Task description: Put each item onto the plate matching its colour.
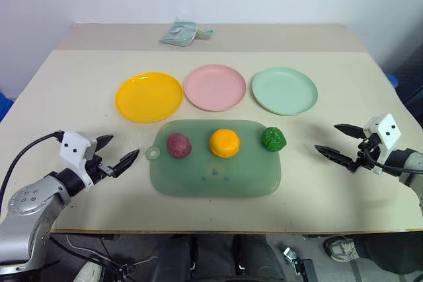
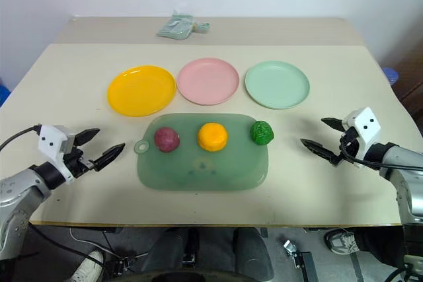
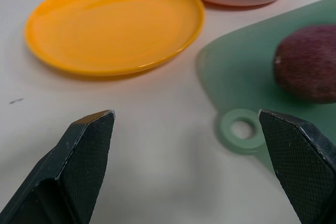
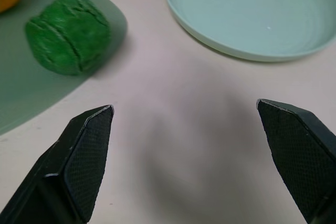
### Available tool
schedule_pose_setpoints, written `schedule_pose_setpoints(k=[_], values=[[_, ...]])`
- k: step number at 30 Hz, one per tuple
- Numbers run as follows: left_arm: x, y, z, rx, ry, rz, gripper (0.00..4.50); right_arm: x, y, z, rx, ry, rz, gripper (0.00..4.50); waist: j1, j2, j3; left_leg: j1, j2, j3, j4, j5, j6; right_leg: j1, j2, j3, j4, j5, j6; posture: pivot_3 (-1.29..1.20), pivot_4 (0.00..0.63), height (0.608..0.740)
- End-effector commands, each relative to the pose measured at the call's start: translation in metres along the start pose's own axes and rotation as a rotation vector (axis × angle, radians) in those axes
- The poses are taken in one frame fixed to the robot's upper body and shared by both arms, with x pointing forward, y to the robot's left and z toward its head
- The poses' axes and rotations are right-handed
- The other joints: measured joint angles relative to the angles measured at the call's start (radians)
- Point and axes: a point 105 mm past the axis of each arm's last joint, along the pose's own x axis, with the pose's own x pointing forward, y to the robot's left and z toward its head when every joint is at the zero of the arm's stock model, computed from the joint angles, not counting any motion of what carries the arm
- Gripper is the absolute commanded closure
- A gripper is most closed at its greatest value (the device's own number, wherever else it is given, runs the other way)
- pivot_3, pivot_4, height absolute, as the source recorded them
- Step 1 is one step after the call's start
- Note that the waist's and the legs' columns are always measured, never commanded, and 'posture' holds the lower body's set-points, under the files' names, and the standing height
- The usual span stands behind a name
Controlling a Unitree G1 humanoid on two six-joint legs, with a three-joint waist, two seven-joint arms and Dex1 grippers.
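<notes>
Bumpy dk-green ball (image 1: 273, 139), mat's (image 1: 218, 179) R corner

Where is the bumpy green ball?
The bumpy green ball sits on the green mat's right corner, beside the orange ball, just below the mint plate.
</notes>
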Motion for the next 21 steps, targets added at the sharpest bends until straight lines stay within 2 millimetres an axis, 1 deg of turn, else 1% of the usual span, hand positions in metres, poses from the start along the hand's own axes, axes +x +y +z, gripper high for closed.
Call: schedule_pose_setpoints(k=[1, 9, 11, 13, 17, 19, 21], values=[[-0.001, -0.003, 0.007, 0.019, -0.025, -0.006, 0.0, -0.001, 0.0, 0.01, -0.026, -0.031, 0.007, 0.03, 0.0, 0.0, 0.0, 0.0, 0.0, 0.0, 0.0, 0.0, 0.0, 0.0, 0.0, 0.0, 0.0, 0.0, 0.0, 0.0, 0.15, 0.74], [-0.002, -0.005, 0.008, 0.012, -0.043, -0.005, 0.0, 0.007, -0.002, 0.018, -0.055, -0.056, -0.014, 0.03, -0.001, 0.0, 0.0, 0.0, 0.0, 0.0, 0.0, 0.0, 0.0, 0.0, 0.0, 0.0, 0.0, 0.0, 0.0, 0.0, 0.15, 0.74], [0.006, -0.009, 0.016, -0.008, -0.074, -0.026, 0.0, 0.009, -0.006, 0.021, -0.062, -0.068, -0.037, 0.03, 0.001, 0.0, 0.0, 0.0, 0.0, 0.0, 0.0, 0.0, 0.0, 0.0, 0.0, 0.0, 0.0, 0.0, 0.0, 0.0, 0.15, 0.74], [0.012, -0.015, 0.026, -0.026, -0.114, -0.067, 0.0, 0.01, -0.005, 0.021, -0.066, -0.074, -0.045, 0.03, 0.004, 0.0, 0.0, 0.0, 0.0, 0.0, 0.0, 0.0, 0.0, 0.0, 0.0, 0.0, 0.0, 0.0, 0.0, 0.0, 0.15, 0.74], [0.026, -0.039, 0.044, 0.002, -0.151, -0.221, 0.0, 0.011, 0.004, 0.023, -0.06, -0.098, -0.041, 0.03, 0.003, 0.0, 0.0, 0.0, 0.0, 0.0, 0.001, 0.0, 0.0, 0.001, 0.0, 0.0, 0.0, 0.0, 0.0, 0.0, 0.15, 0.74], [0.031, -0.052, 0.045, 0.021, -0.135, -0.326, 0.0, 0.011, 0.011, 0.025, -0.049, -0.112, -0.023, 0.03, 0.001, 0.0, 0.0, 0.0, 0.0, 0.0, 0.001, 0.0, -0.001, 0.0, 0.0, 0.0, 0.0, 0.0, 0.0, 0.0, 0.15, 0.74], [0.035, -0.059, 0.041, 0.054, -0.1, -0.401, 0.0, 0.009, 0.022, 0.029, -0.036, -0.127, 0.014, 0.03, 0.0, 0.001, 0.0, 0.0, 0.0, 0.0, 0.001, 0.001, -0.001, 0.0, 0.0, 0.0, 0.001, 0.0, 0.0, 0.0, 0.15, 0.74]])
